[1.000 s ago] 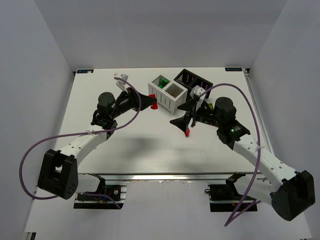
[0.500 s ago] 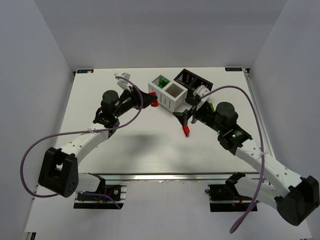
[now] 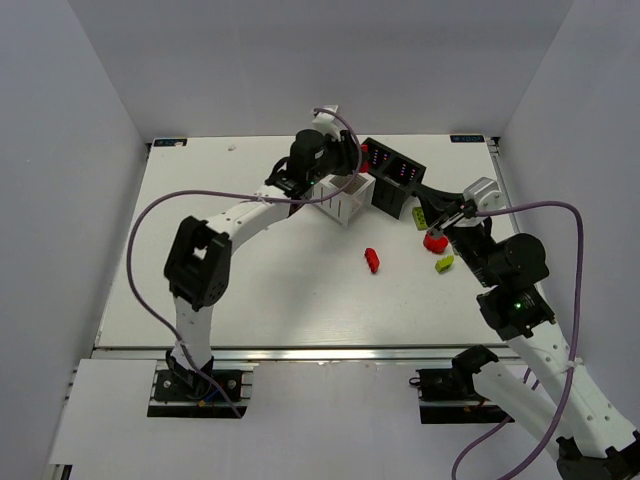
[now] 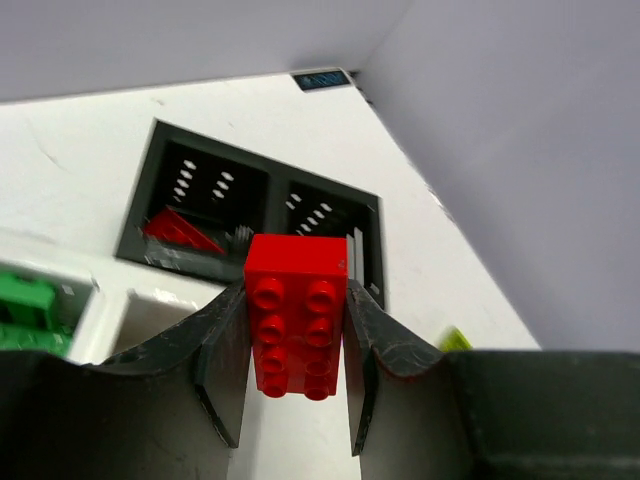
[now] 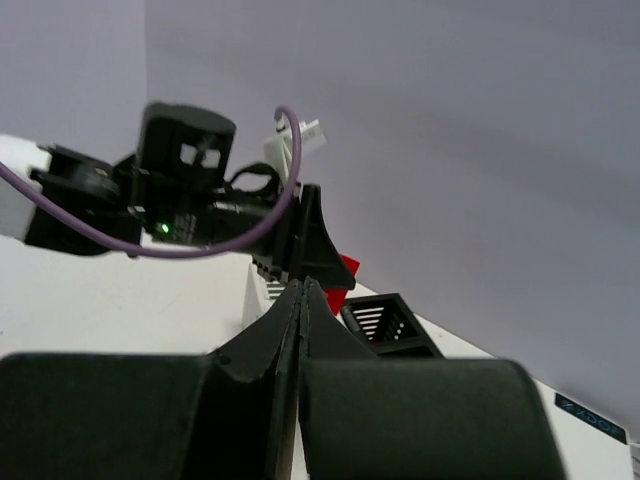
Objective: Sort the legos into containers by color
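Observation:
My left gripper [image 4: 295, 292] is shut on a red lego [image 4: 295, 310], held above the black container [image 4: 268, 180] at the back. Another red lego [image 4: 182, 230] lies in that container's left cell. In the top view the held red lego [image 3: 365, 151] hangs by the black container [image 3: 398, 176], next to the white container [image 3: 342, 200]. A green lego [image 4: 24, 312] sits in the white container [image 4: 112, 312]. My right gripper [image 3: 414, 183] is shut and empty, pointing at the black container. Loose on the table lie red legos [image 3: 372, 260] [image 3: 435, 240] and yellow-green ones [image 3: 445, 263] [image 3: 415, 215].
Grey walls enclose the white table [image 3: 230, 260] on three sides. The left arm's purple cable [image 3: 150, 230] loops over the left half. In the right wrist view the left gripper [image 5: 318, 240] is close in front of my shut right gripper [image 5: 302, 287].
The left arm has swung from left of the white container to the back over the black one, carrying its red lego. The right gripper has pulled away right and shut, empty.

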Controlling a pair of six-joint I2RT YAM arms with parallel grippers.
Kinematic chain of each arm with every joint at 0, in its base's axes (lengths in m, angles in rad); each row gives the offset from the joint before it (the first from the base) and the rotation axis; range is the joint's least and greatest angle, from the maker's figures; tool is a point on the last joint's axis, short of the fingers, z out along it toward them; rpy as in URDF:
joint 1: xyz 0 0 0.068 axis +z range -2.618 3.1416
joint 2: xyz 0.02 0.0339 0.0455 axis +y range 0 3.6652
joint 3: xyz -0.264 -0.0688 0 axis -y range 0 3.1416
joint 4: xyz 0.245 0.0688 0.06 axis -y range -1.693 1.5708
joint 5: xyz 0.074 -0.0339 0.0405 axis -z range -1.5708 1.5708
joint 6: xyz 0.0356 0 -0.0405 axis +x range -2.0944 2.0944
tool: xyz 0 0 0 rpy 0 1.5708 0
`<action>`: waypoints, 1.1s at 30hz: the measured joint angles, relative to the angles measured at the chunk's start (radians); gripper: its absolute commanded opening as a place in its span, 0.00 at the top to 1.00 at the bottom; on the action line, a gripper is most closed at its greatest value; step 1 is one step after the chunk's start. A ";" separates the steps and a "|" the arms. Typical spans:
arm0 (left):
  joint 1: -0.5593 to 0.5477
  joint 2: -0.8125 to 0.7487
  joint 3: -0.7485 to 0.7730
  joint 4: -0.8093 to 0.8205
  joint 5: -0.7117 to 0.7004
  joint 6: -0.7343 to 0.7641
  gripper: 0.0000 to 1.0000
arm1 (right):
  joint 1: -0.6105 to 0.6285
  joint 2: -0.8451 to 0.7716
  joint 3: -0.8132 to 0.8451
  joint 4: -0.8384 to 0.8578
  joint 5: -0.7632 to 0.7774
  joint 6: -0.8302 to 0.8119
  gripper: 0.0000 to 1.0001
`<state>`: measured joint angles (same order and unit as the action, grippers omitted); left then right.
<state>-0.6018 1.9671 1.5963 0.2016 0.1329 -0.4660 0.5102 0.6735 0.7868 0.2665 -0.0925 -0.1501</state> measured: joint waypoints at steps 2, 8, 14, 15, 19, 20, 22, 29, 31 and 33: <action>-0.002 0.072 0.059 0.016 -0.034 0.026 0.90 | 0.000 -0.013 -0.003 0.005 0.020 -0.011 1.00; -0.005 0.271 0.196 0.088 -0.101 0.089 0.89 | 0.000 -0.035 -0.024 0.027 0.058 -0.031 1.00; -0.006 0.370 0.297 0.127 -0.146 0.153 0.87 | 0.000 -0.038 -0.032 0.030 0.067 -0.043 1.00; -0.006 0.371 0.301 0.129 -0.153 0.161 0.86 | -0.001 -0.037 -0.032 0.030 0.068 -0.043 1.00; -0.008 0.384 0.335 0.152 -0.172 0.184 0.79 | -0.005 -0.036 -0.032 0.030 0.068 -0.044 1.00; -0.008 0.385 0.338 0.157 -0.177 0.187 0.78 | -0.005 -0.034 -0.032 0.030 0.068 -0.045 1.00; -0.009 0.392 0.350 0.165 -0.182 0.188 0.74 | -0.005 -0.032 -0.032 0.030 0.068 -0.045 1.00; -0.010 0.489 0.466 0.166 -0.212 0.185 0.59 | -0.006 -0.029 -0.032 0.030 0.067 -0.044 1.00; -0.011 0.521 0.500 0.158 -0.223 0.184 0.55 | -0.006 -0.028 -0.032 0.030 0.067 -0.044 1.00; -0.011 0.544 0.517 0.143 -0.232 0.184 0.46 | -0.007 -0.025 -0.032 0.031 0.067 -0.045 1.00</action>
<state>-0.6132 2.5107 2.1132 0.3443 -0.0994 -0.2821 0.5034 0.6483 0.7544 0.2974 -0.0257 -0.1947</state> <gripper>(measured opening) 0.478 0.004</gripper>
